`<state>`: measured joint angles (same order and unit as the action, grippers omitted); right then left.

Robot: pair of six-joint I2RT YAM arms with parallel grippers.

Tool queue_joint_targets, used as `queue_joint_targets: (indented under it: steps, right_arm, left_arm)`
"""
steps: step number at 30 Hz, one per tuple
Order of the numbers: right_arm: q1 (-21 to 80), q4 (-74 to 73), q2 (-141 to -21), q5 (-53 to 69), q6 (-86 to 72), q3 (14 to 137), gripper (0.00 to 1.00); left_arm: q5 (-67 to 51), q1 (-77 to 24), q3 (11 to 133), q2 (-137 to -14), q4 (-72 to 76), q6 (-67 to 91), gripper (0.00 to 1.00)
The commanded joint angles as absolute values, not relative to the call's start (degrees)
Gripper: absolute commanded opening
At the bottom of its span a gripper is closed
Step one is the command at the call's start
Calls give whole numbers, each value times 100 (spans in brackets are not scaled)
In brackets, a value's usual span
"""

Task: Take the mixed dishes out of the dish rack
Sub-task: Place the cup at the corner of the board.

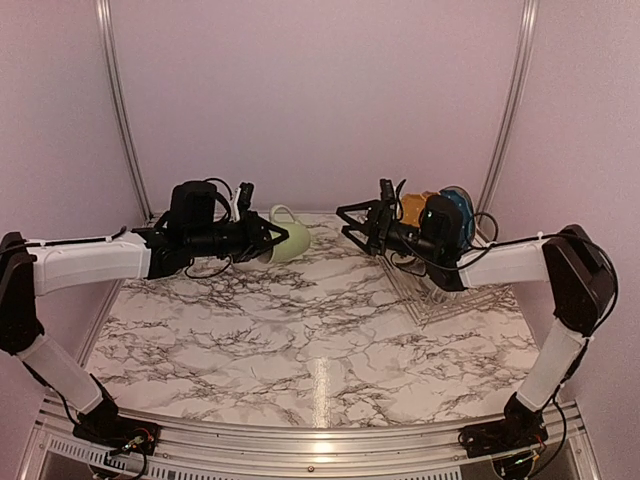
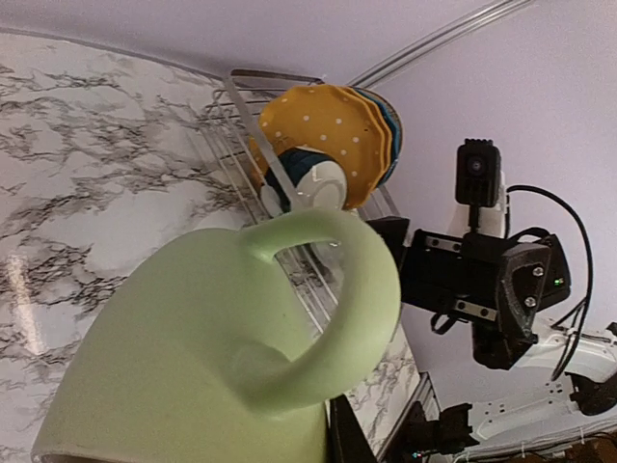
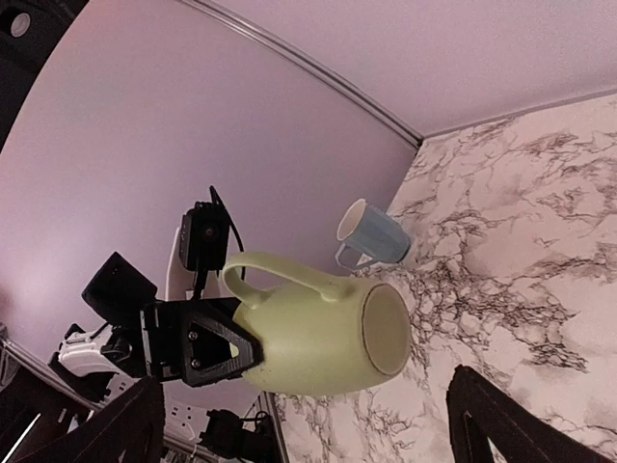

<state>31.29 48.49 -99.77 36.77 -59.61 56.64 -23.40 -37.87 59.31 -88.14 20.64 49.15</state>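
Behind right arm [image 1: 500,262]: half-hidden dish rack [image 1: 450,306]

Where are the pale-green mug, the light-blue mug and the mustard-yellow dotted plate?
pale-green mug [image 3: 308,338]: right wrist view, on the side of its body.
light-blue mug [image 3: 378,236]: right wrist view, on its outer wall.
mustard-yellow dotted plate [image 2: 328,130]: left wrist view, on its dotted face.

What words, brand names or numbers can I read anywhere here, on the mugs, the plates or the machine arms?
None can be read in any view.
The pale-green mug is plain, and so is the light-blue mug.
The mustard-yellow plate bears only white dots, no letters.
The left gripper and the right gripper are black, with no label that I can make out.
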Motion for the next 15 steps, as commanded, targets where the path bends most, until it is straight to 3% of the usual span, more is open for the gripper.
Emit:
queue_joint_targets:
  steps: [1, 7, 15]
  right_arm:
    - [2735, 3709, -9266, 3568, -4839, 5407, 99]
    - [2591, 1539, -8423, 2696, -3284, 5706, 98]
    - [2576, 760, -7907, 2119, -2628, 5988, 99]
  left_arm:
    - [-1161, -3561, 6846, -8557, -1190, 3061, 0]
    - [95, -3277, 8213, -9329, -3616, 2111, 0]
    - [1204, -2998, 9706, -10621, -5046, 1598, 0]
